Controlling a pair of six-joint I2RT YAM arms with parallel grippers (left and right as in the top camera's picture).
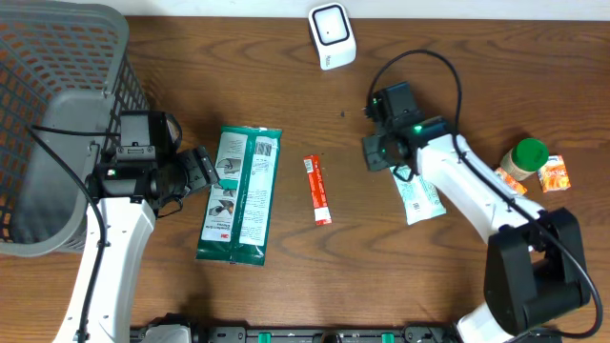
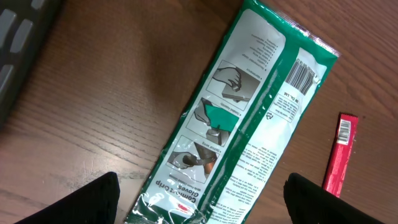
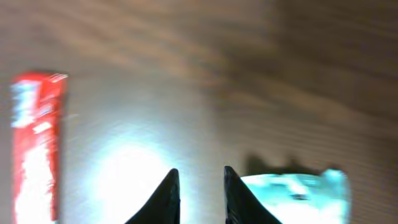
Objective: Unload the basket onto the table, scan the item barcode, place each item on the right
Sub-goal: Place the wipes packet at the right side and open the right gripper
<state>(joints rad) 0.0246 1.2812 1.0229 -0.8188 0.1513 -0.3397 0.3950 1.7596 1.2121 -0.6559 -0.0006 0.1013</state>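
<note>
A white barcode scanner [image 1: 332, 35] stands at the back of the table. Left of centre lies a long green and white gloves packet [image 1: 239, 193], flat and barcode side up [image 2: 249, 118]. My left gripper [image 1: 205, 171] hovers at its left edge, open, its fingers wide apart. A red stick packet [image 1: 317, 190] lies in the middle [image 3: 34, 149]. A small teal and white packet [image 1: 419, 195] rests right of it [image 3: 292, 190]. My right gripper [image 1: 374, 152] is just left of that packet, jaws a little apart with only table between them [image 3: 200, 171].
A grey mesh basket [image 1: 57, 86] fills the back left corner. A green-lidded jar [image 1: 522, 160] and a small orange packet [image 1: 554, 173] sit at the far right. Brown wooden table [image 1: 286, 86] all around.
</note>
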